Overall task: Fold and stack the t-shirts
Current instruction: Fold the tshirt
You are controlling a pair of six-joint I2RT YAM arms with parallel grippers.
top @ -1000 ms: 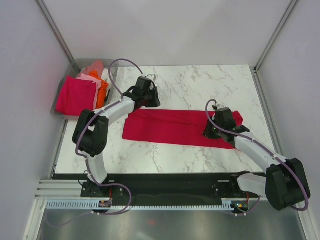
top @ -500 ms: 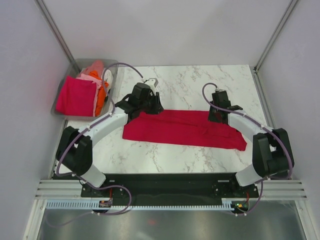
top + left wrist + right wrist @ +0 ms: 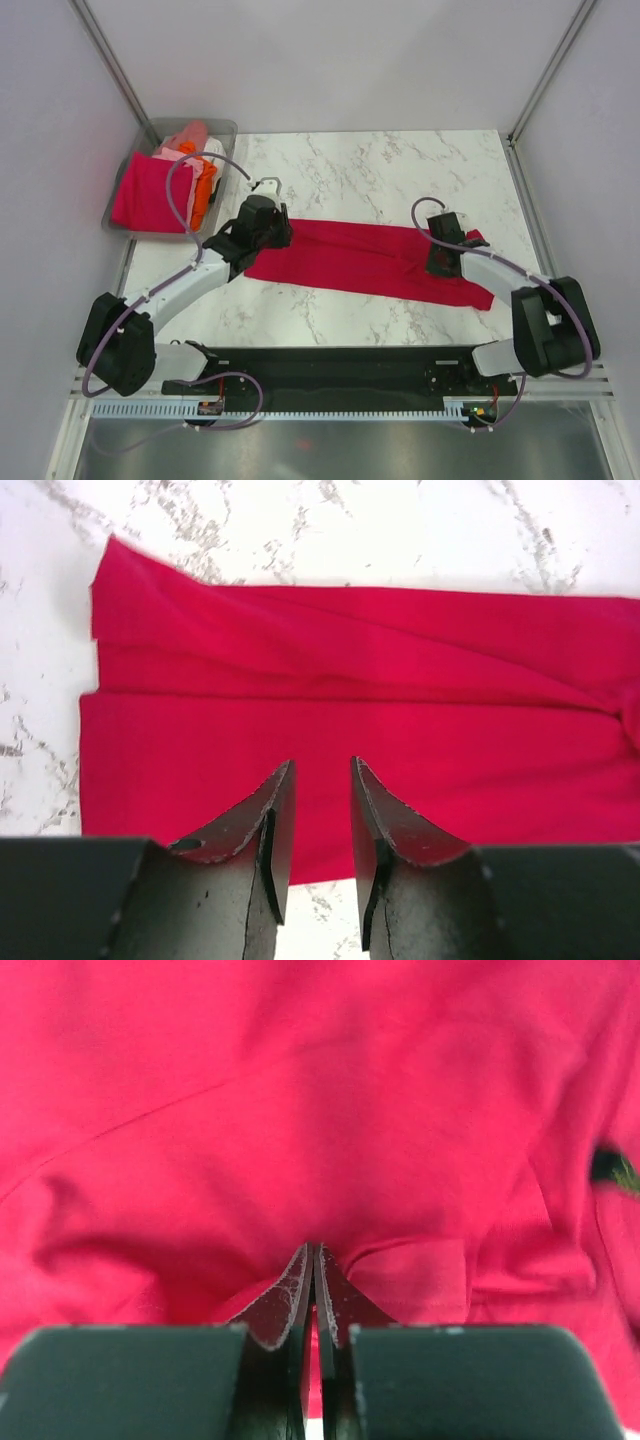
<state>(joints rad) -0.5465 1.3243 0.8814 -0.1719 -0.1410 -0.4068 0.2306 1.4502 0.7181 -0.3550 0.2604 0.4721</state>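
One crimson t-shirt point(image 3: 360, 258) spread flat, perhaps four t-shirts point(image 3: 152, 192) in bin point(image 3: 228, 127).

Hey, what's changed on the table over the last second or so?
The left gripper slid nearer and leftward to the left end of the crimson t-shirt, jaws slightly apart above it. The right gripper swung away, then back, and shut on a fold near the right end, which now trails nearer. The shirts in the bin stayed put.
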